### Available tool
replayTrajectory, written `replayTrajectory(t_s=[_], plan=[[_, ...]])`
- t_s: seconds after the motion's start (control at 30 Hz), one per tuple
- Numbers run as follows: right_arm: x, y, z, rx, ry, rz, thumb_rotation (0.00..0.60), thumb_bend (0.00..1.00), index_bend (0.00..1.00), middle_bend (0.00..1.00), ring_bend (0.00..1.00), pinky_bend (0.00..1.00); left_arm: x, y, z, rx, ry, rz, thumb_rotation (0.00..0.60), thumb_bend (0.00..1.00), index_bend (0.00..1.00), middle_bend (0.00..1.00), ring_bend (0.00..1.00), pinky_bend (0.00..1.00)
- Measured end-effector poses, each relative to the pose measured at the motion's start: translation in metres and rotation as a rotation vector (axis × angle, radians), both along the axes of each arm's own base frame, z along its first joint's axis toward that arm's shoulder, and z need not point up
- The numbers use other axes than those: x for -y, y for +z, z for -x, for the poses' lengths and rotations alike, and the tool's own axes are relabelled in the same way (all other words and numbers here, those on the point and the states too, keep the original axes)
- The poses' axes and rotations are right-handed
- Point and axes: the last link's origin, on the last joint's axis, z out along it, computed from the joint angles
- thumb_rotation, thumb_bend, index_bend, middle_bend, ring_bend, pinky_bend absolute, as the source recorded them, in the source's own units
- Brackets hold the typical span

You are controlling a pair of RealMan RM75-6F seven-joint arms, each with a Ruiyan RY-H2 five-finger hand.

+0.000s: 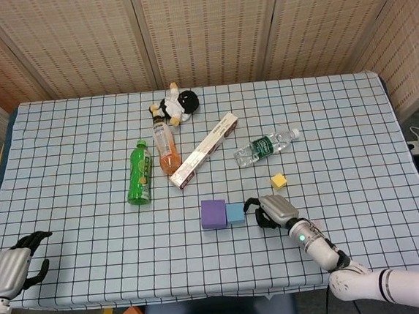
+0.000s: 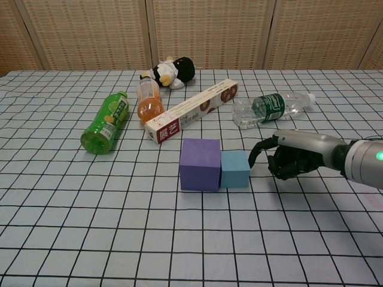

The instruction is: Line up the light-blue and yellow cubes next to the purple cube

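Note:
The purple cube (image 1: 214, 214) (image 2: 200, 164) sits at the front middle of the table. Against its right side rests the smaller light-blue cube (image 1: 235, 213) (image 2: 235, 169), the two touching. My right hand (image 1: 273, 212) (image 2: 293, 156) lies just right of the light-blue cube with its fingers curled in, holding nothing; one fingertip (image 2: 254, 152) is at the cube's right face. The yellow cube (image 1: 278, 181) lies apart, behind the right hand; the chest view hides it. My left hand (image 1: 17, 263) hangs at the table's front left corner, empty, with its fingers apart.
Behind the cubes lie a long red-and-white box (image 1: 204, 151), a clear water bottle (image 1: 266, 146), an orange drink bottle (image 1: 165, 146), a green bottle (image 1: 140, 173) and a plush toy (image 1: 175, 105). The checked tablecloth (image 1: 89, 211) covers the table.

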Motion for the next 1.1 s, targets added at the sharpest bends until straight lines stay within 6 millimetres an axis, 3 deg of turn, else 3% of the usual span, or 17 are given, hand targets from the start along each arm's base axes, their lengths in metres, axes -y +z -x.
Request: replayTrajectory(t_s=[1.0, 1.1], plan=[[0.0001, -0.0005, 0.0025, 0.026, 0.027, -0.023, 0.600, 0.81, 0.34, 0.87, 0.94, 1.00, 0.0001, 0.0000, -0.0002, 0.001, -0.001, 0.003, 0.600, 0.50, 0.22, 0.19, 0.20, 0.42], [0.0003, 0.0058, 0.0035, 0.008, 0.052, 0.002, 0.600, 0.74, 0.34, 0.87, 0.94, 1.00, 0.0000, 0.0004, 0.0001, 0.003, 0.001, 0.001, 0.600, 0.50, 0.22, 0.19, 0.21, 0.42]])
